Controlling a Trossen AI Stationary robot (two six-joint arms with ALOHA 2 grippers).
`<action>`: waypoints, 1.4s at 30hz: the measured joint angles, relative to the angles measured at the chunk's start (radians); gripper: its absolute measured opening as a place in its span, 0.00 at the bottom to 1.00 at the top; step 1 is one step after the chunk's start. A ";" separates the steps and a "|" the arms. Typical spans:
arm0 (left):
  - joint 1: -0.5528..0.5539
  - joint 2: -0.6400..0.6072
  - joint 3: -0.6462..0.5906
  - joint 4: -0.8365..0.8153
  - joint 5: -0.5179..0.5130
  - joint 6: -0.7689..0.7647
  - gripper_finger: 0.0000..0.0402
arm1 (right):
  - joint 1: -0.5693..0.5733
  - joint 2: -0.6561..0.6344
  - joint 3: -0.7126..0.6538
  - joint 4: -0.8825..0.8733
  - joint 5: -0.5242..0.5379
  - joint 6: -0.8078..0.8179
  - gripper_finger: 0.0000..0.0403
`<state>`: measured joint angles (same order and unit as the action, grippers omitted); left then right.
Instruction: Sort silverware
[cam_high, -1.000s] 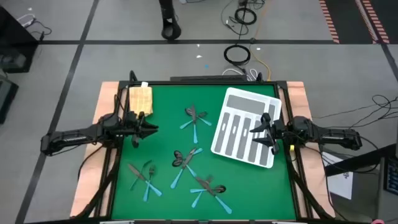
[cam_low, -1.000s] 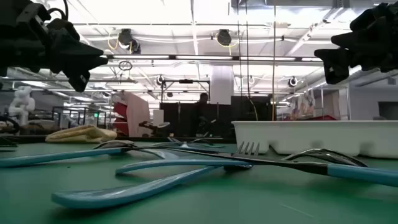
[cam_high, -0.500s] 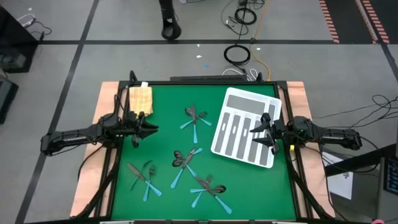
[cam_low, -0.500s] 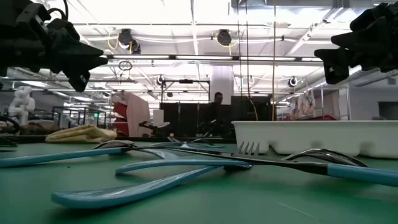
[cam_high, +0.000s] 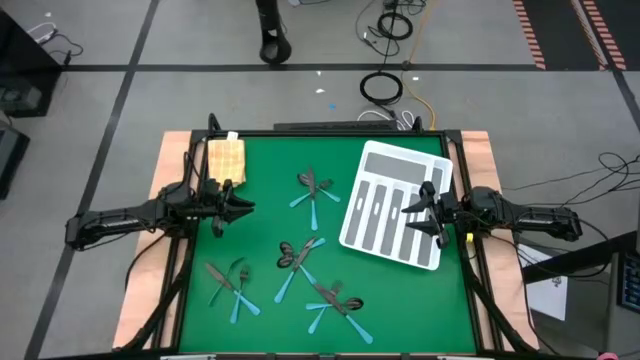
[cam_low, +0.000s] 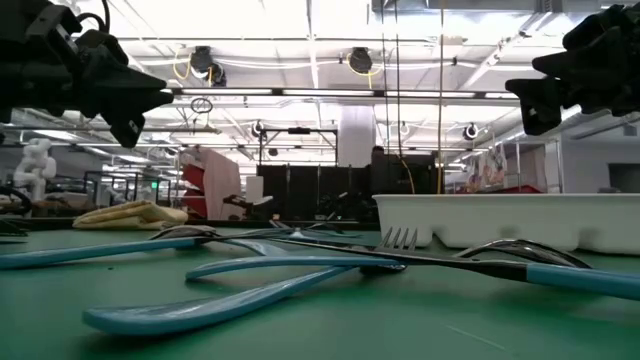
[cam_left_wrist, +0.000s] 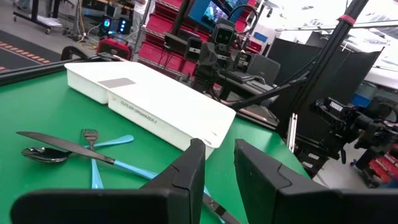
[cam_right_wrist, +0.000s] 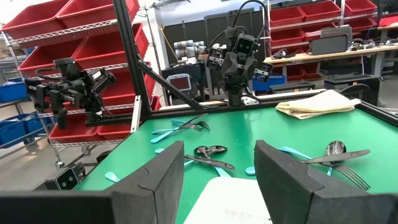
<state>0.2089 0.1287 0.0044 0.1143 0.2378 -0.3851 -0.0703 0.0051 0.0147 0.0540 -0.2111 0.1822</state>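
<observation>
The silverware lies on the green mat in several small heaps of light-blue-handled forks, spoons and knives: one (cam_high: 315, 190) near the tray, one (cam_high: 300, 256) mid-mat, one (cam_high: 232, 284) near left, one (cam_high: 335, 301) near the front edge. My left gripper (cam_high: 238, 207) hovers over the mat's left part, its fingers a narrow gap apart (cam_left_wrist: 217, 149), pointing toward a heap (cam_left_wrist: 81, 146). My right gripper (cam_high: 413, 215) hangs above the white tray (cam_high: 395, 205), partly open. Both are high above the table in the low view.
The white slotted tray (cam_left_wrist: 155, 102) lies tilted on the mat's right half. A tan folded cloth (cam_high: 226, 158) rests at the far left corner. A black frame borders the mat. Bare green mat lies between the heaps. Forks and spoons (cam_low: 300, 265) fill the low view's foreground.
</observation>
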 joint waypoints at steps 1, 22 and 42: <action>0.000 0.000 0.000 0.000 0.000 0.000 0.22 | 0.000 0.000 0.000 0.000 0.000 0.000 0.45; 0.000 0.000 0.000 0.004 -0.040 0.007 0.22 | 0.000 0.000 0.000 0.044 0.035 0.176 0.45; 0.002 0.000 0.000 0.362 -0.247 0.026 0.22 | 0.000 0.000 0.000 0.406 0.346 0.349 0.45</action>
<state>0.2108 0.1284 0.0048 0.4758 -0.0090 -0.3595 -0.0704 0.0051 0.0143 0.4600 0.1345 0.5313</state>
